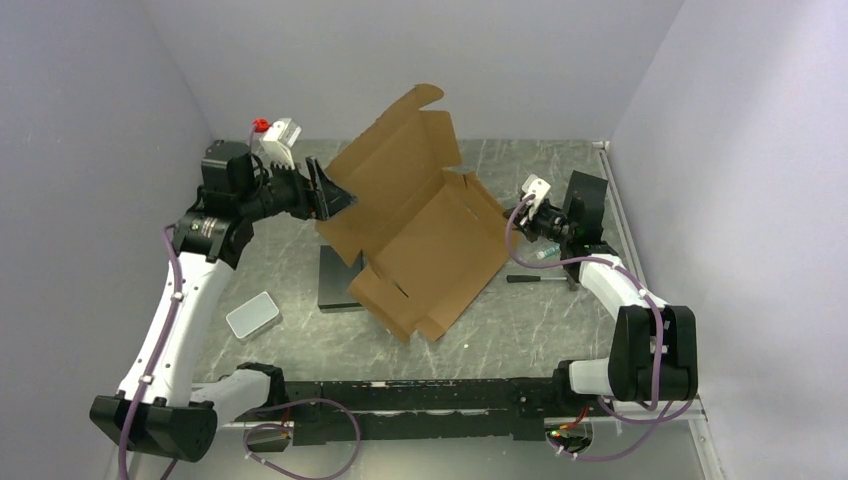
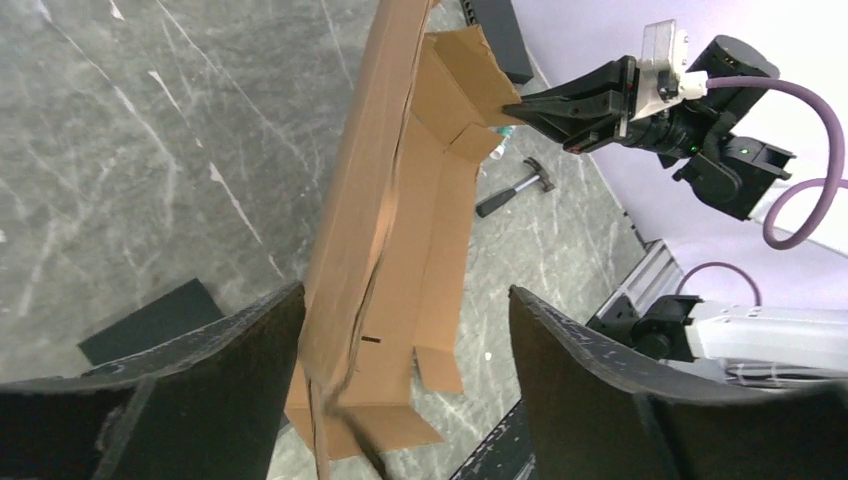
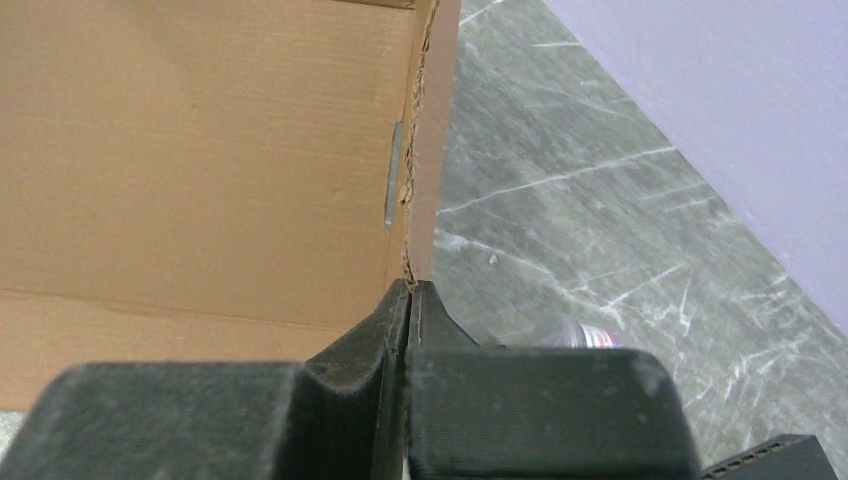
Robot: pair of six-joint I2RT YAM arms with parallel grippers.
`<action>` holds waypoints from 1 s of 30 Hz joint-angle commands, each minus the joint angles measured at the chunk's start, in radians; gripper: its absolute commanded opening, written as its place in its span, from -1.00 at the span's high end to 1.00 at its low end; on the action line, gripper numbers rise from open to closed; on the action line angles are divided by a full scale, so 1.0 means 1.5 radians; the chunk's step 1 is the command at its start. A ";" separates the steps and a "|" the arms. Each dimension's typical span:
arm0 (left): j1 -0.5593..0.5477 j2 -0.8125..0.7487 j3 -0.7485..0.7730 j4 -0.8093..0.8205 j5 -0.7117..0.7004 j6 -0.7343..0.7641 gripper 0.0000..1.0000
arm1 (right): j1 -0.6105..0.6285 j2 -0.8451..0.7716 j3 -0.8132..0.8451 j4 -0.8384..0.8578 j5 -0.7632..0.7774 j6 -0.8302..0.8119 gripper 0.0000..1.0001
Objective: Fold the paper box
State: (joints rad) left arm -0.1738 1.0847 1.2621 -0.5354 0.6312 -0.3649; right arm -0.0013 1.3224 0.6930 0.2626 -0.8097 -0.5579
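The paper box is a brown cardboard sheet with flaps, held tilted above the table with its lid flap standing up at the back. My right gripper is shut on the box's right edge; in the right wrist view its jaws pinch the thin cardboard edge. My left gripper is open at the box's left side. In the left wrist view the cardboard stands edge-on between the wide-apart fingers, close to the left one.
A black block lies under the box's left part. A small grey tin sits at the front left. A hammer and a small bottle lie near the right arm. Walls close in the back and both sides.
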 commanded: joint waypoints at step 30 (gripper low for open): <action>-0.086 0.176 0.284 -0.224 -0.182 0.221 1.00 | 0.022 -0.003 0.016 0.013 -0.028 -0.007 1.00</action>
State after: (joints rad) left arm -0.2962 1.3659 1.6615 -0.8837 0.3828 -0.0818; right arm 0.0280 1.3277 0.6930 0.2573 -0.8124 -0.5579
